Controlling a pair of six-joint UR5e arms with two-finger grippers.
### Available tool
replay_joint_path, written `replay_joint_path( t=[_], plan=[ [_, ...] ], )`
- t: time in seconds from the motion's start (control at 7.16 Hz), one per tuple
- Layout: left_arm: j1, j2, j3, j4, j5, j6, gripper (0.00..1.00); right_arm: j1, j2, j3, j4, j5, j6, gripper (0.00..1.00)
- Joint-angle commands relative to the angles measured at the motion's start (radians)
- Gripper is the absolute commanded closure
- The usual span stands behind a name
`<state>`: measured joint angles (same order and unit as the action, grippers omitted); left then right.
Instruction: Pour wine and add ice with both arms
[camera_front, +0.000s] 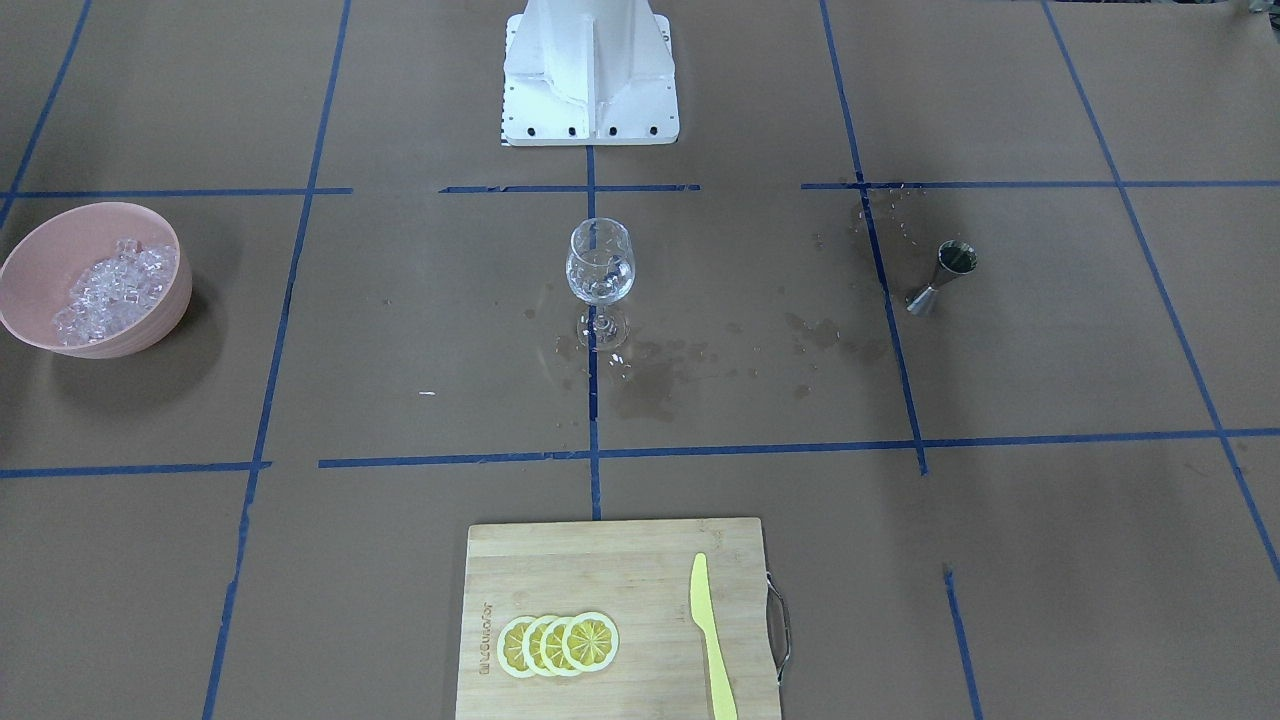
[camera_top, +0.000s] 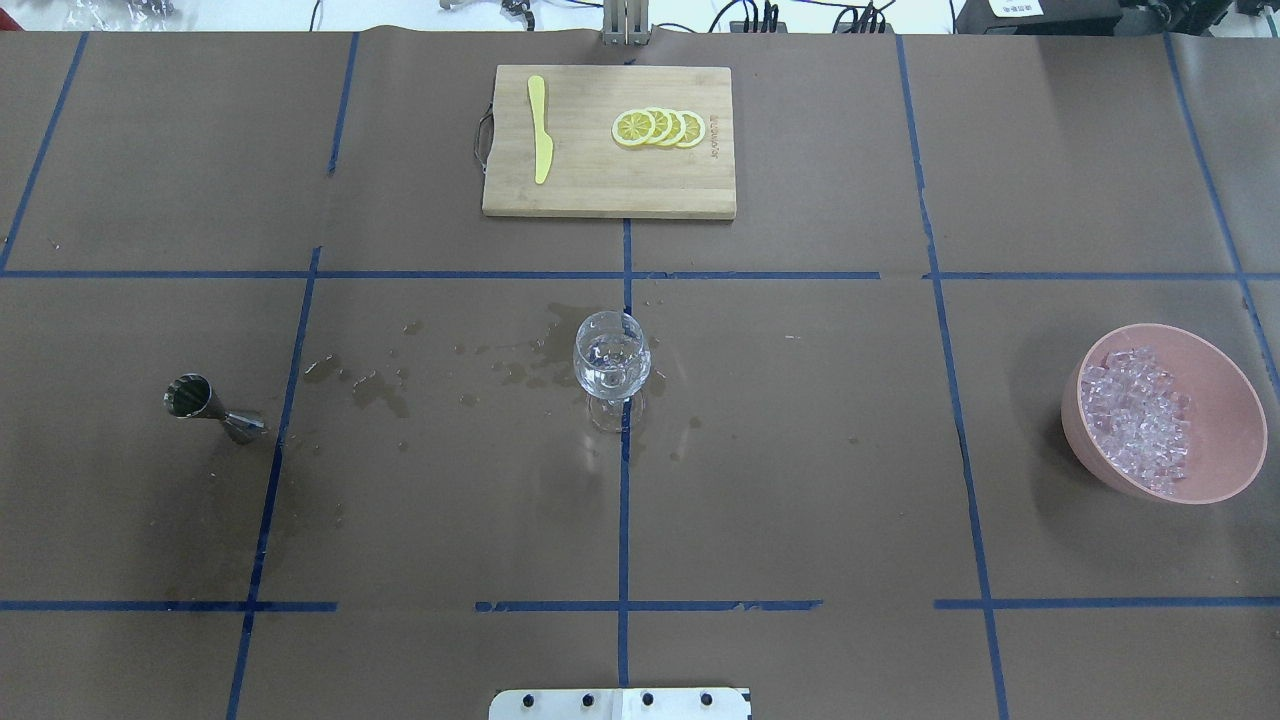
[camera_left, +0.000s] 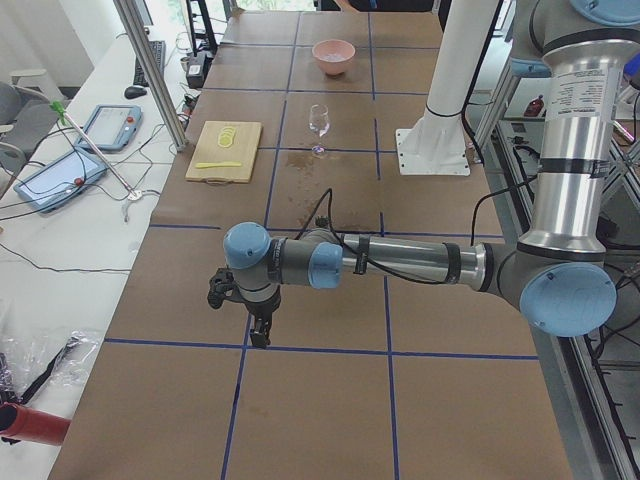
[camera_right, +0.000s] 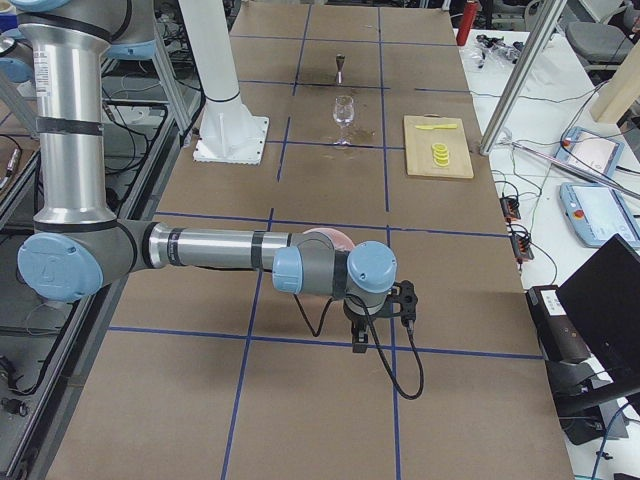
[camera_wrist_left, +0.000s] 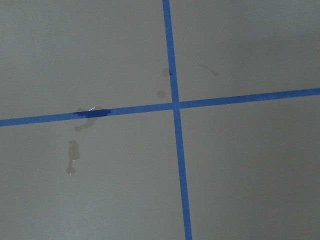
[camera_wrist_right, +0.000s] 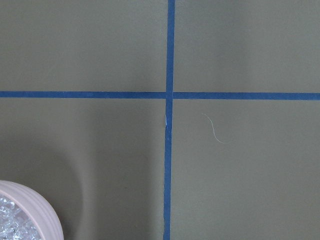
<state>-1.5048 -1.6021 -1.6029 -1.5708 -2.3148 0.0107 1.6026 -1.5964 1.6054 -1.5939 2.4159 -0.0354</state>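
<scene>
A clear wine glass (camera_front: 600, 265) stands upright at the table's middle, with something clear and glinting low in its bowl. A steel jigger (camera_front: 945, 275) stands toward my left, and its top cup looks dark. A pink bowl (camera_top: 1225, 420) toward my right holds the ice (camera_top: 1135, 420); it also shows in the right wrist view (camera_wrist_right: 30, 210). My left gripper (camera_left: 260, 338) and right gripper (camera_right: 358, 345) hang over the table's two ends, the right one near the bowl. Both are open.
A wooden cutting board (camera_front: 600, 560) at the far side carries lemon slices (camera_front: 560, 643) and a yellow knife (camera_front: 710, 640). The white pedestal (camera_front: 590, 75) stands at the robot's side. Wet stains (camera_front: 650, 375) lie around the glass and toward the jigger.
</scene>
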Motion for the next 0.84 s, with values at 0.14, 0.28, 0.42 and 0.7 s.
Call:
replay_joint_path(
  t=[0.14,0.28,0.42,0.7],
  plan=[
    [0.000,-0.008,-0.009,-0.003,-0.002,-0.002,0.00,0.002,0.010,0.005,0.000,0.006,0.006,0.00],
    [0.000,-0.019,-0.040,-0.003,-0.002,-0.002,0.00,0.002,0.012,0.005,0.000,0.006,0.006,0.00],
    [0.000,-0.044,-0.122,0.008,0.002,-0.041,0.00,0.002,0.013,0.010,0.000,0.008,0.006,0.00],
    [0.023,-0.073,-0.275,0.011,0.009,-0.156,0.00,0.004,0.015,0.013,0.000,0.021,0.009,0.00]
  ],
)
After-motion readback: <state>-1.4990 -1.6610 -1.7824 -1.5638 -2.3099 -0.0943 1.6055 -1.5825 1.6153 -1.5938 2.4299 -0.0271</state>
